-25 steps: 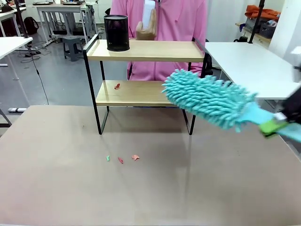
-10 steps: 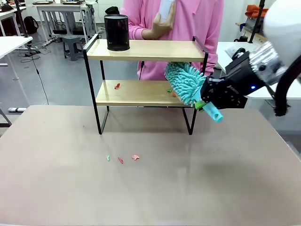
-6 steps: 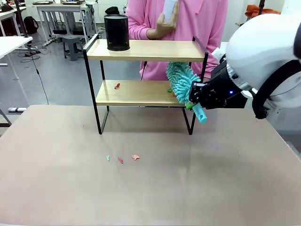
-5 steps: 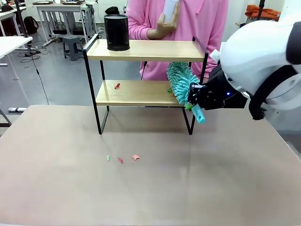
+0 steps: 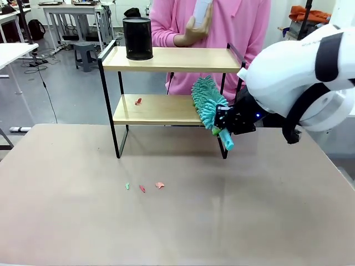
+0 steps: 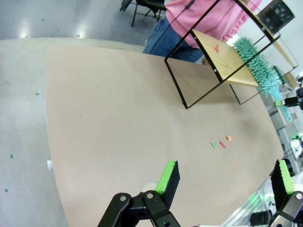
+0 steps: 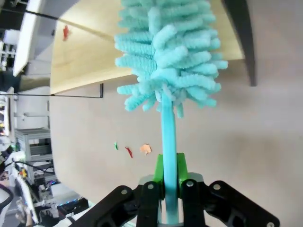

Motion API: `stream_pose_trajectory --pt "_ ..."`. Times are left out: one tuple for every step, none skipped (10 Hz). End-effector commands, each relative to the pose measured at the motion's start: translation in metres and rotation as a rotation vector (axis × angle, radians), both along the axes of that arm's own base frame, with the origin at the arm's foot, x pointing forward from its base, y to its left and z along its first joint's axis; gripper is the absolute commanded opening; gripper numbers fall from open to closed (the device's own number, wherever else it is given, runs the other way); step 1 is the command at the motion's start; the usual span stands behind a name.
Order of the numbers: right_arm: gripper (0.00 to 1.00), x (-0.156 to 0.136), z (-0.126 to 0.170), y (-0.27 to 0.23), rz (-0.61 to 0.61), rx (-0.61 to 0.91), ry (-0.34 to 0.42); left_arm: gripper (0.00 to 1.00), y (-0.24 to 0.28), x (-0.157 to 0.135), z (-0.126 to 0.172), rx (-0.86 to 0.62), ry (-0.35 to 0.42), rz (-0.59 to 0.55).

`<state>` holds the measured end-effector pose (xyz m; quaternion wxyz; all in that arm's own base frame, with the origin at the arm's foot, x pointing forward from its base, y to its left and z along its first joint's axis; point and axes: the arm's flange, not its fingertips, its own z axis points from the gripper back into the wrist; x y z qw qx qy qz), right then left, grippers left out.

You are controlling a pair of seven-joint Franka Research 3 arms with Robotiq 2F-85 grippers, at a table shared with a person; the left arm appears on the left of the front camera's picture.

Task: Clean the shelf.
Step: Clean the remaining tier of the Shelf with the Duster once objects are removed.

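Gripping the duster [image 5: 206, 105], right fingers [image 7: 181, 171] hover seemingly beside the shelf [image 5: 166, 60]; left fingers [image 6: 166, 177] released.

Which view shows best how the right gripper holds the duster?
The right wrist view: the right gripper pinches the duster handle between its green pads. The front view shows the grip side-on; the left wrist view, tiny and distant.

You had the front camera looking across the table [image 5: 249, 221] at the shelf [image 5: 172, 59] and the person [image 5: 233, 27] behind it. The left wrist camera looked down from well back; the right wrist one sat close, along the duster [image 7: 168, 56]. All three shared the shelf and the scraps [image 5: 142, 187].
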<state>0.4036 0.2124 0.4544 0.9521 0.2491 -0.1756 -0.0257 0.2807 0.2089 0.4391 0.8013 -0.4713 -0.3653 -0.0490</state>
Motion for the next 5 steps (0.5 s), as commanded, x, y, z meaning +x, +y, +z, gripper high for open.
stream_pose_trajectory --pt "0.12 0.02 0.015 0.028 0.045 0.0 0.02 1.0 -0.002 0.0 0.0 -0.01 -0.029 0.0" --pt "0.12 0.028 0.02 0.043 0.083 -0.014 0.016 1.0 -0.002 0.0 0.0 -0.01 -0.029 0.0" --pt "0.12 0.037 0.023 0.054 0.123 -0.031 0.028 1.0 -0.002 0.0 0.0 -0.01 -0.029 0.0" --pt "0.12 0.046 0.023 0.064 0.164 -0.05 0.047 1.0 -0.002 0.0 0.0 -0.01 -0.029 0.0" --pt "0.12 0.049 0.023 0.074 0.194 -0.058 0.06 1.0 -0.002 0.0 0.0 -0.01 -0.029 0.0"
